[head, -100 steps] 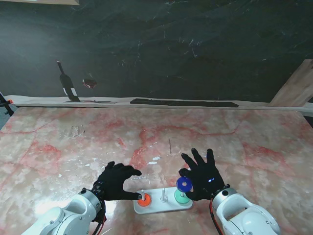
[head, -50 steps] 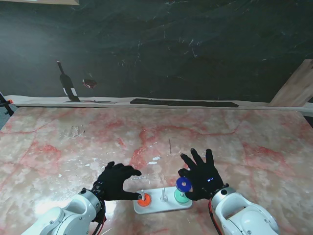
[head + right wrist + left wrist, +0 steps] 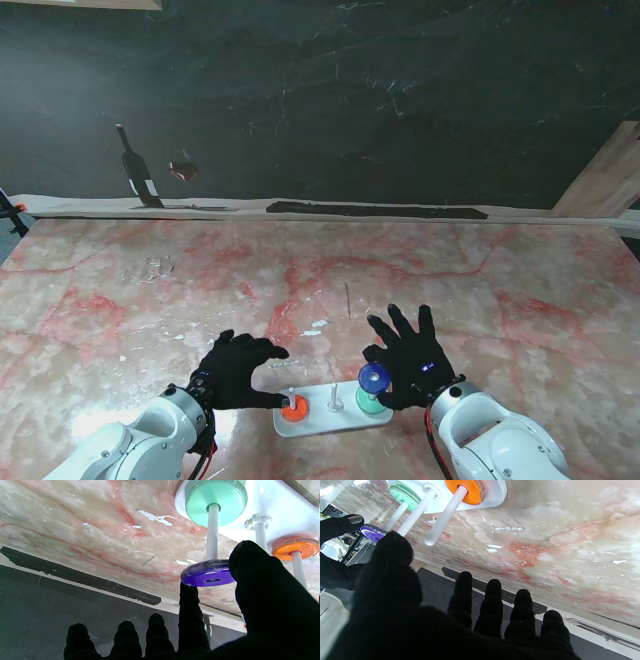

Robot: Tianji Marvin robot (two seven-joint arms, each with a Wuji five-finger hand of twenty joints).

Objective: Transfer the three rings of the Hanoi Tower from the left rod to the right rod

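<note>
Threading the purple ring [image 3: 208, 573] onto the right rod [image 3: 212, 531] is the step in hand: the ring sits level at the rod's top end, pinched at its rim between the thumb and forefinger [image 3: 189, 597] of the right hand [image 3: 412, 360], whose other three fingers are spread and idle. The green ring [image 3: 216, 501] lies at the foot of that same rod, flat on the white base [image 3: 330, 412]. The orange ring [image 3: 467, 490] rests at the bottom of the left rod [image 3: 446, 513], and the middle rod [image 3: 416, 508] carries nothing.

The risk, as I judge it, is a tilt. If the pinch lets go with the ring off level, or the hole only half over the tip, the ring may jam on the rod or skip off onto the marble table [image 3: 480, 290]. A sideways push from the thumb could also drag the light base along.

The left hand [image 3: 238, 368] holds nothing, its fingers curled loosely apart, hovering just beside the left rod; a careless reach there might knock the rod or shift the base under the ring that is going on
</note>
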